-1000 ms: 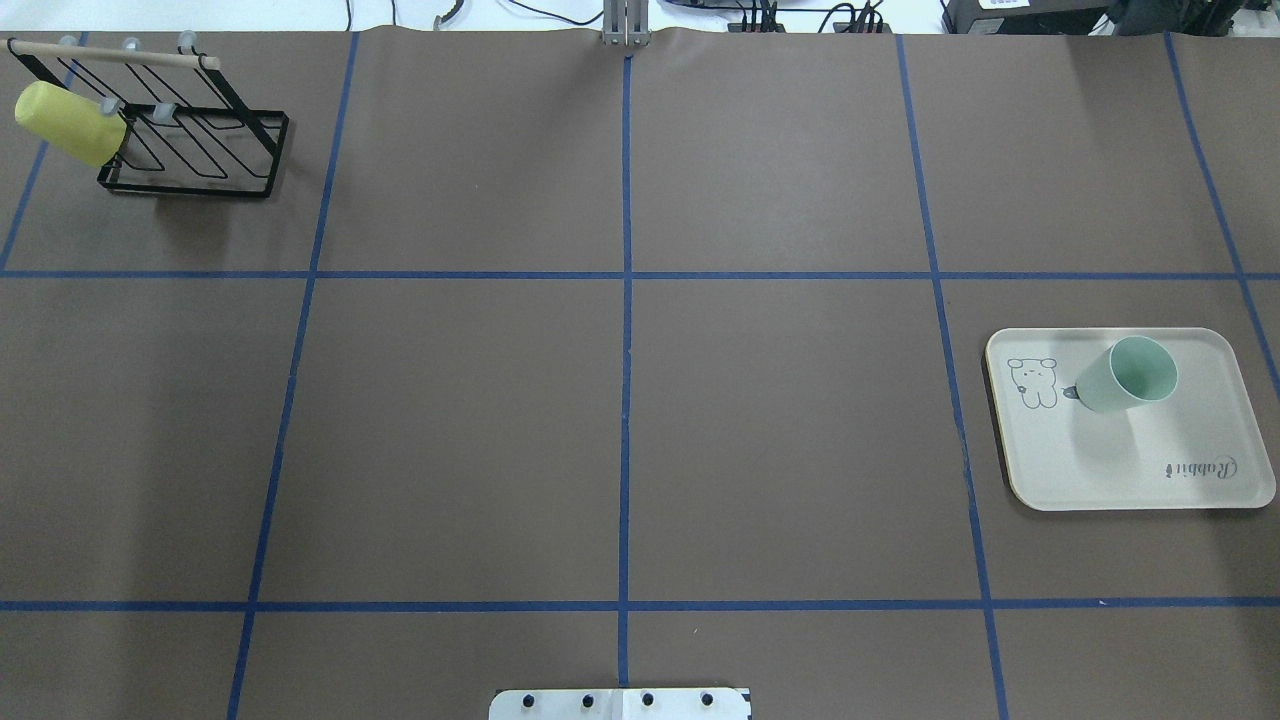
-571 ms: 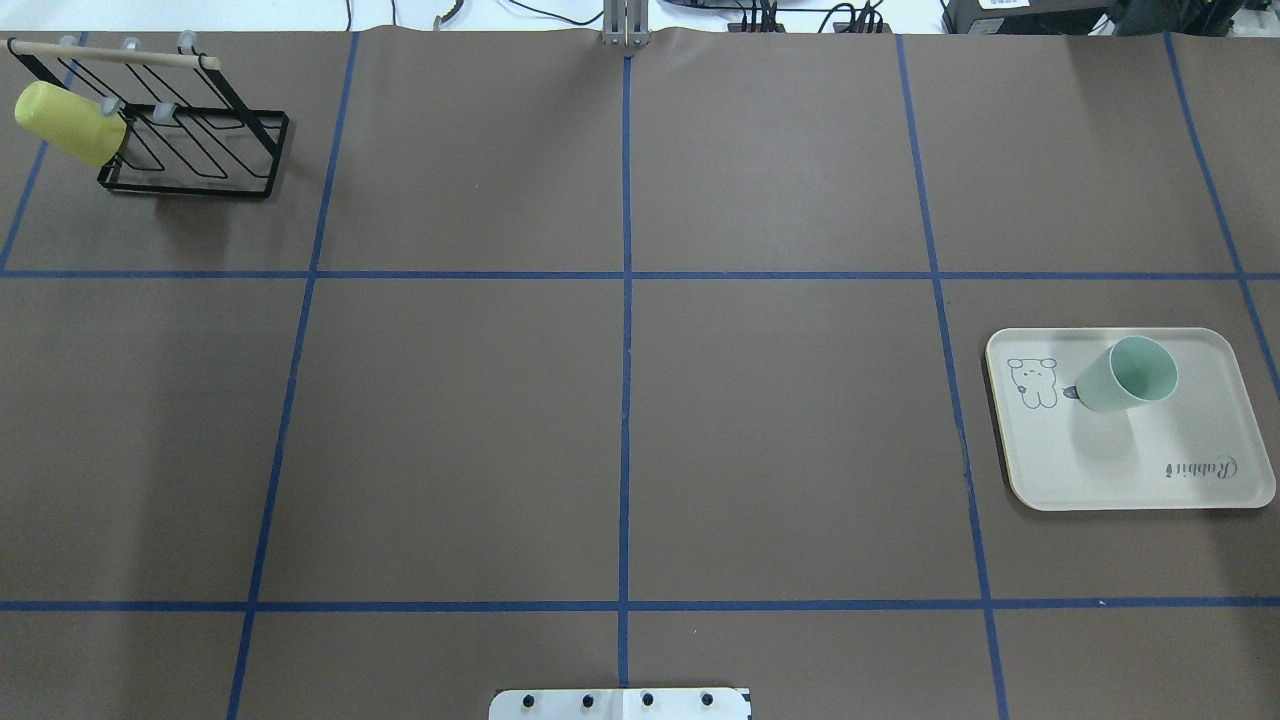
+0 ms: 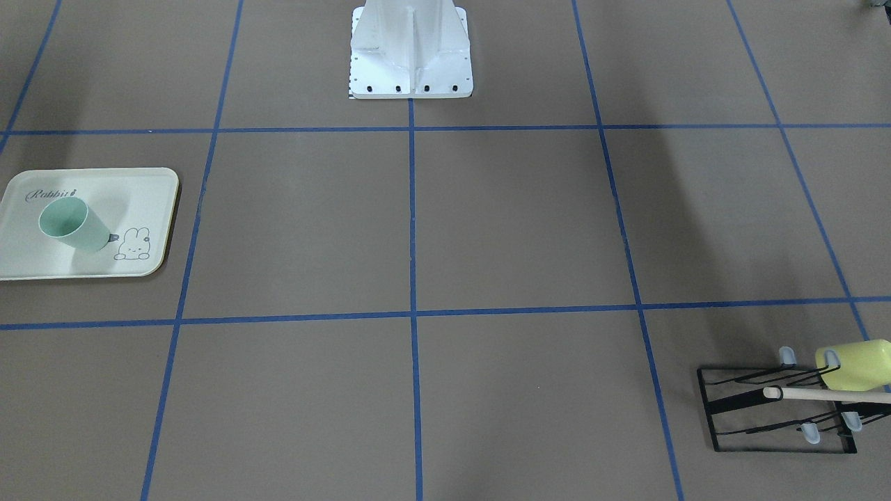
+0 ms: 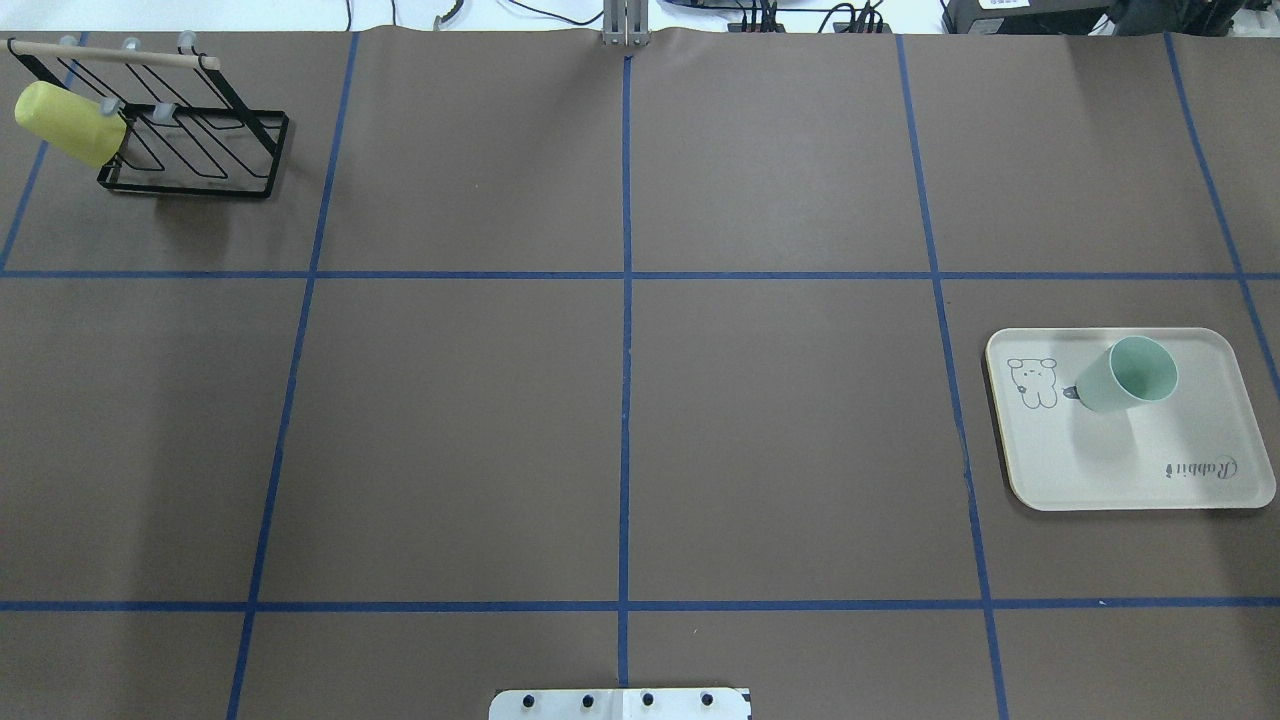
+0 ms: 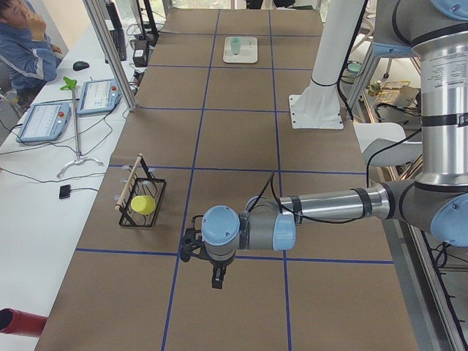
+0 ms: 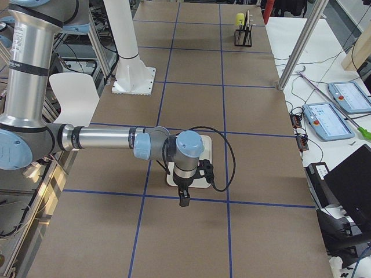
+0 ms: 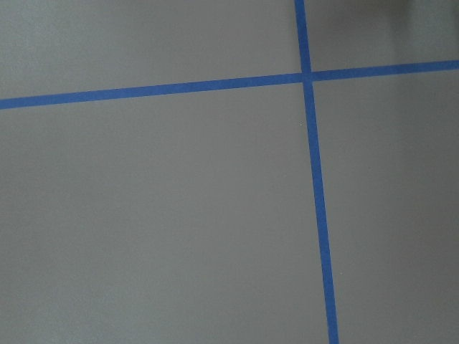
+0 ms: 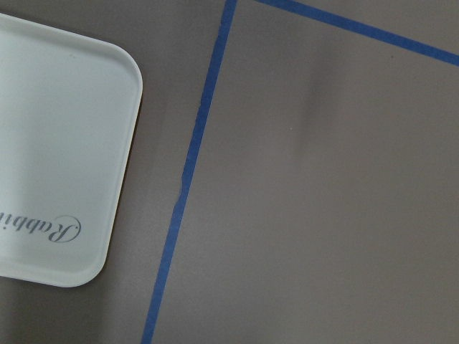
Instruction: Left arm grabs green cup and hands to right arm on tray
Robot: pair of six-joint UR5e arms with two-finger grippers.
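We cannot tell how wide the left gripper (image 5: 216, 276) stands. It shows only in the left side view, low and centre, pointing down near a blue tape line (image 5: 241, 257). The right gripper (image 6: 184, 200) is just as unclear: it hangs mid-frame in the right side view, and its wrist covers part of the tray (image 6: 207, 152). In the right wrist view we read "Rabbi" in script at the left edge, cut off by the frame. The front view shows the full word "Rabbit" at the tray's top left, beside a bunny drawing (image 3: 136, 245). The green cup (image 4: 1125, 378) stands upright on the tray (image 4: 1120, 470), at the right of the overhead frame. Far off at upper left, a yellow-green cup (image 4: 65, 122) hangs on a black wire rack (image 4: 190, 150). An operator (image 5: 22, 44) sits at the upper left of the left side view.
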